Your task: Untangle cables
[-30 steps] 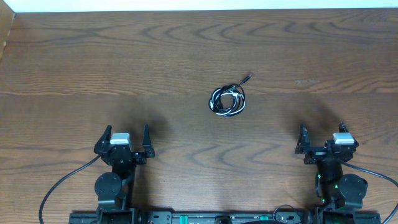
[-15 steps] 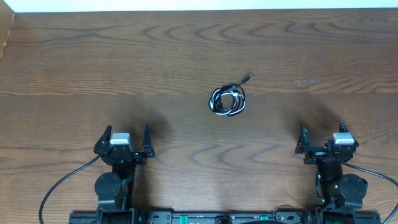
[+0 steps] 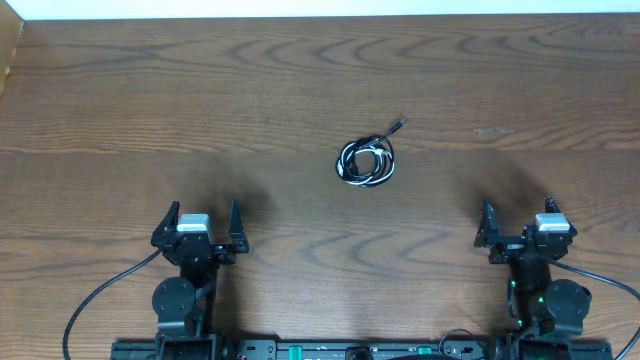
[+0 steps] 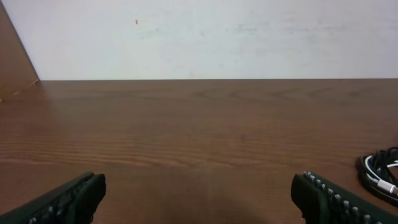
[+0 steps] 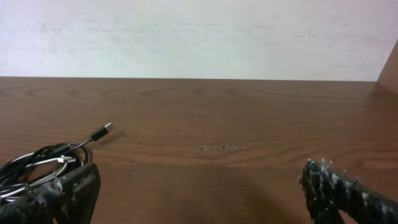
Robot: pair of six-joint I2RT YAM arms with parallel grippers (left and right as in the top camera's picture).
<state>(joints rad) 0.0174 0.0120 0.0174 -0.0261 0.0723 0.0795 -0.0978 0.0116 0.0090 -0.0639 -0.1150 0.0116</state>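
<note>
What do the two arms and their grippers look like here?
The left arm and right arm are black, each with a pale grey block at the wrist. The left gripper and right gripper have black, tapered, ridged jaws. A thick black wire leaves each base; green lights glow on the right arm.

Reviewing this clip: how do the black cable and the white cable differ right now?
Colour: the black cable is dark, the white cable pale. Pose: the black cable sends a plug-tipped tail out of the bundle toward the far edge; the white cable lies within the loops. Shared: both lie coiled together in one bundle on the table, untouched by the open left hand and right hand.
</note>
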